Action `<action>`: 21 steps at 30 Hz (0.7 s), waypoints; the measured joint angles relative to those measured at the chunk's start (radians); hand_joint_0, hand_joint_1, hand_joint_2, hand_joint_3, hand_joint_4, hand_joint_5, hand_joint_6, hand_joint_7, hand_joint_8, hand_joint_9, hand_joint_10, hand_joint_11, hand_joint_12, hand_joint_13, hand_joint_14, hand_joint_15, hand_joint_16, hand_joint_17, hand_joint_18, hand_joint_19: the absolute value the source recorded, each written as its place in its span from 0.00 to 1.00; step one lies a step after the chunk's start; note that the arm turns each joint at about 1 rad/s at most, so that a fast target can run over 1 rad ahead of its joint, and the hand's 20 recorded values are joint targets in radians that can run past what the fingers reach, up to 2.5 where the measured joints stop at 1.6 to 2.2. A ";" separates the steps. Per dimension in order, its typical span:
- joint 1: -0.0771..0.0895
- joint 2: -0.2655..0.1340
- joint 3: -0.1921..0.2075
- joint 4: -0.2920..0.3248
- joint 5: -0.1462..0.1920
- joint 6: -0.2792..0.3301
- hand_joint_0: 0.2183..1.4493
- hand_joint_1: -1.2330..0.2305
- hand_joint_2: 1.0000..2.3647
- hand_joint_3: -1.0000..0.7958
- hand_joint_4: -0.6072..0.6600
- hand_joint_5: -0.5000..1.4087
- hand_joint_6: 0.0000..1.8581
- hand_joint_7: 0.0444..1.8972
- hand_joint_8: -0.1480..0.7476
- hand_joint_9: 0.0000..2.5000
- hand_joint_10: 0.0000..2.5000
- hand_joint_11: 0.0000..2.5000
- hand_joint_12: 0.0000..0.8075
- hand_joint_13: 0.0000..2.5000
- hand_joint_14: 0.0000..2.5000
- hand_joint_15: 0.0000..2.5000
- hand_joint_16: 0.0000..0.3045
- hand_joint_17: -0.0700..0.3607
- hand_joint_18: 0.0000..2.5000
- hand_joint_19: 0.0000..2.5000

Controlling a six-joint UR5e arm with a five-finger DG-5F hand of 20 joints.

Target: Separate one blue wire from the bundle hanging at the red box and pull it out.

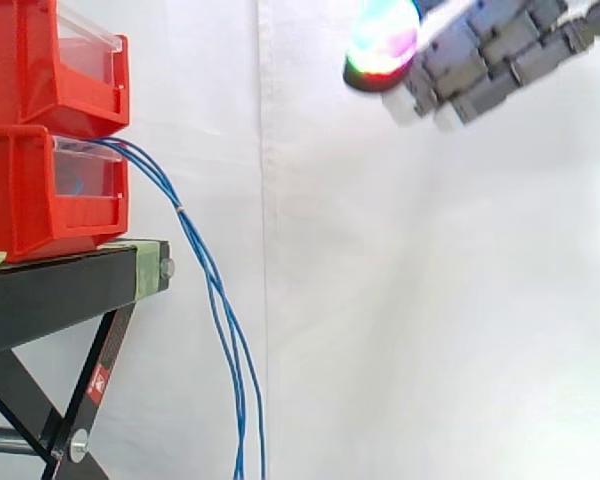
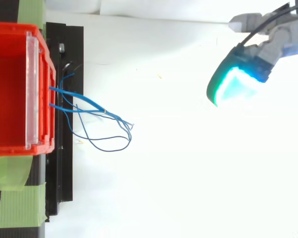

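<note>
- Hand [image 1: 495, 55]: enters from the upper right in the side view, high above the level of the stand. Its fingers reach out leftward, close to straight and lying side by side. Nothing is between them or in contact with them, so the hand is slack and empty.
- Fingertip pad [image 1: 382, 40]: the leading one glows green, cyan and magenta with a red lower edge. From above, the hand [image 2: 270, 47] sits at the upper right with a cyan-green pad [image 2: 233, 85].
- Blue wires [image 1: 181, 211]: the bundle comes out at the front of the lower red bin [image 1: 30, 195], just under the upper red bin [image 1: 40, 60]. It arches out past the stand edge and hangs down to the bottom of the view.
- Strands: they run close together, gathered at a small pale mark partway down. There appear to be three or four; an exact count is not possible.
- From above, the blue wires [image 2: 104, 112] fan out from the bin front, meet at one point, and loop back toward the stand.
- Separation: hand and wires are well apart in both views, the hand higher and to the right.
- Black stand [image 1: 50, 290]: carries both bins, with green tape [image 2: 20, 203] at its corner.
- White curtain [image 1: 430, 300]: behind everything.
</note>
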 measured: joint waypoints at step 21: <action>0.005 0.000 -0.242 0.382 0.096 -0.017 0.25 0.42 0.00 0.28 0.71 0.16 0.27 0.45 0.49 0.17 0.00 0.06 0.42 0.04 0.00 0.05 0.18 0.46 0.00 0.09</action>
